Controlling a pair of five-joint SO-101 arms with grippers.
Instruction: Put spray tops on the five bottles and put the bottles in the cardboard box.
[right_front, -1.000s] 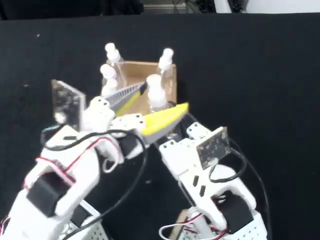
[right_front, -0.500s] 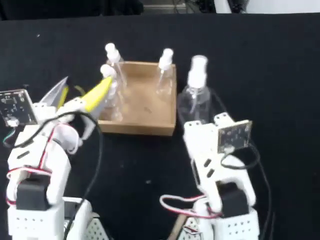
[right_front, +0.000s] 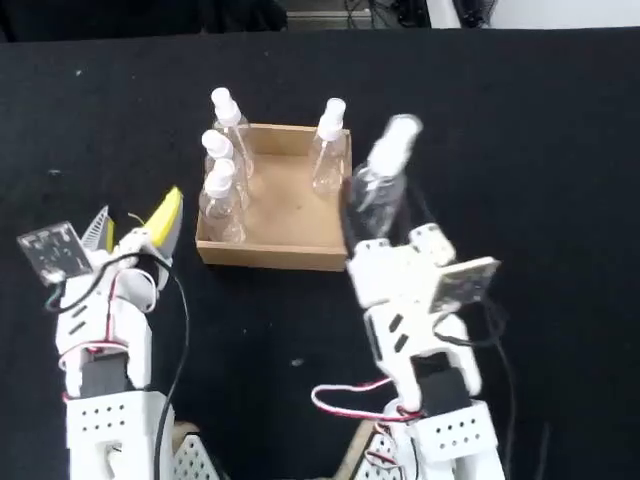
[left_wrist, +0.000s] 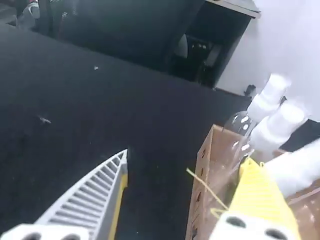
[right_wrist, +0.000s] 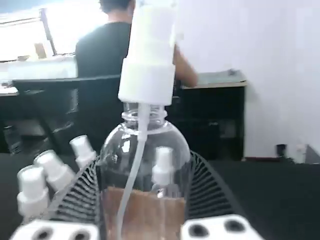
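The cardboard box (right_front: 290, 215) sits mid-table with several clear spray-topped bottles standing in it: three along its left wall (right_front: 221, 192) and one in the far right corner (right_front: 329, 135). My right gripper (right_front: 376, 222) is shut on a fifth clear bottle (right_front: 378, 190), which tilts beside the box's right wall with a white spray top (right_front: 397, 135) on its neck. From the wrist, that bottle (right_wrist: 145, 150) stands between the black fingers (right_wrist: 210, 192). My left gripper (right_front: 135, 222) is open left of the box, holding nothing between its yellow and grey fingers (left_wrist: 105, 192).
The black table (right_front: 540, 150) is bare to the right and behind the box. The box's near half (right_front: 285, 225) has free floor. Both arm bases stand at the near edge.
The left arm has pulled back from over the box to its left side, open. The right arm carried the fifth bottle out to the box's right, then tilted its top away from the box.
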